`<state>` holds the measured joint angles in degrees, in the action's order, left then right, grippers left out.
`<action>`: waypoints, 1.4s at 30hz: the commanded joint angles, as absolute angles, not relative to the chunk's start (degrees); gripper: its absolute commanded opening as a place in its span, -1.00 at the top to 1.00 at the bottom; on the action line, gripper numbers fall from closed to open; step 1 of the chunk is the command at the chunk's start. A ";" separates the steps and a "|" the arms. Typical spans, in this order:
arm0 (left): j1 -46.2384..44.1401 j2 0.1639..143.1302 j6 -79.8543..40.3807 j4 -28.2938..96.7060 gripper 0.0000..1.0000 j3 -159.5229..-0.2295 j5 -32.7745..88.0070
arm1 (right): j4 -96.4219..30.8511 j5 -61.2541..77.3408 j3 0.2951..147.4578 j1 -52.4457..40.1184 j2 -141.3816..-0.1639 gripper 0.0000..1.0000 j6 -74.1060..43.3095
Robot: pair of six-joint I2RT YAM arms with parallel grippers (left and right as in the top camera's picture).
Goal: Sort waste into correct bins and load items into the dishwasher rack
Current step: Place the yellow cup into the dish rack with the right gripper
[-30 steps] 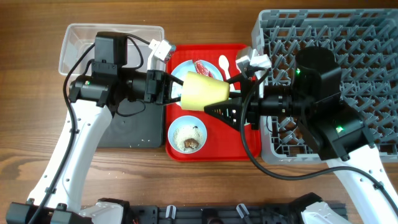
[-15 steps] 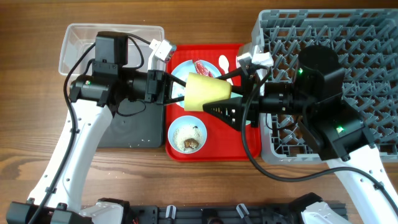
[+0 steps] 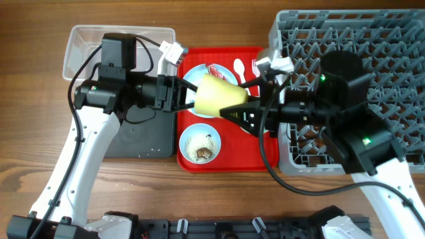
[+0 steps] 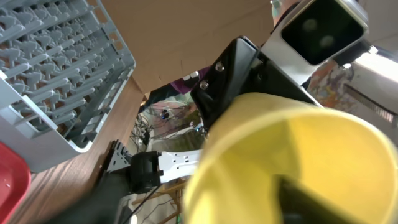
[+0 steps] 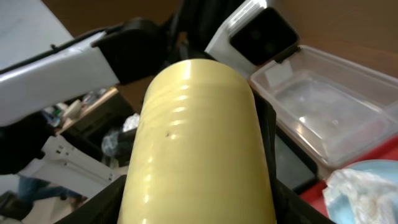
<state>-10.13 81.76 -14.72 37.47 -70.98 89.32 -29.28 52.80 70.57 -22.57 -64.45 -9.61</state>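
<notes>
The cup point(image 3: 219, 98) is hanging sideways in the air over the red tray point(image 3: 265, 156), held by the right gripper. It is looking light, stiff and thin-walled: smooth yellow plastic, tapering, with faint rings round its side. I am judging it slippery and apt to swivel if held at one spot, so a squeeze across the barrel, or a pinch on the rim, is seeming the sound hold.

The left gripper point(image 3: 190, 97) is letting go of the rim, with one finger point(image 4: 305, 196) sitting inside the mouth and the other lying outside the wall. The right gripper point(image 3: 234, 101) is straddling the barrel from the base end, fingers running along both sides. They are pressing on it.

Beneath, on the glossy tray, a small bowl point(image 3: 200, 144) is holding rice scraps with brown bits. The plate point(image 3: 194, 74) is carrying the red wrapper point(image 3: 216, 70), with the white spoon point(image 3: 238, 67) beside it.

Further out, the matt black tray point(image 3: 136, 136) and the clear tub point(image 3: 86, 40) are lying to the left. The grey pegged rack point(image 3: 385, 46) is standing to the right.
</notes>
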 commanded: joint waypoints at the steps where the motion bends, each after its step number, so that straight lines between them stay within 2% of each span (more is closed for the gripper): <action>1: -10.00 81.76 -14.11 37.17 -1.00 -71.33 90.19 | -33.93 46.06 71.68 -19.05 -59.42 0.07 -9.21; 6: -9.80 81.76 -14.09 35.92 -1.00 -71.33 89.65 | -47.97 31.81 71.68 -11.20 -51.64 0.08 -12.86; 8: -9.80 81.76 -14.09 35.92 -0.99 -71.33 88.64 | -54.98 22.24 71.68 -8.84 -49.71 0.08 -16.62; 10: -9.80 81.76 -14.09 35.92 -1.00 -71.33 88.64 | -68.16 2.24 71.66 -6.90 -49.17 0.14 -27.99; 12: -9.80 81.76 -14.11 35.92 -0.99 -71.33 88.51 | -74.74 -5.74 71.66 -6.83 -49.98 0.12 -32.18; 16: -9.80 81.76 -14.11 35.94 -1.00 -71.33 87.09 | -80.25 -8.16 71.50 -6.83 -54.61 0.10 -32.10; 17: -9.80 81.76 -14.11 35.94 -0.99 -71.33 87.09 | -80.14 -8.14 71.50 -6.83 -56.31 0.04 -32.01; 26: -9.85 81.76 -14.13 36.07 -0.99 -71.33 87.15 | -73.10 0.12 71.50 -6.83 -77.17 0.02 -26.76; 30: -9.85 81.76 -14.11 37.50 -0.99 -71.33 87.13 | -73.52 -0.56 71.50 -6.63 -81.49 -0.23 -27.16; 34: -9.85 81.76 -14.11 37.50 -1.00 -71.33 87.13 | -74.15 -1.08 71.40 -5.72 -82.96 -0.25 -27.16; 35: -9.85 81.76 -14.11 37.50 -0.99 -71.33 87.13 | -74.00 -1.19 71.40 -5.32 -83.07 -0.42 -27.16; 36: -9.85 81.76 -14.11 37.50 -0.99 -71.33 87.13 | -74.15 -0.71 71.40 -5.04 -83.07 -0.84 -27.14; 37: -9.85 81.76 -14.11 37.50 -1.00 -71.33 87.13 | -74.94 1.41 71.40 -4.62 -83.05 -0.99 -26.65; 42: -9.87 81.76 -14.11 37.50 -1.00 -71.33 86.91 | -75.11 1.61 73.58 -4.05 -80.58 -0.99 -25.39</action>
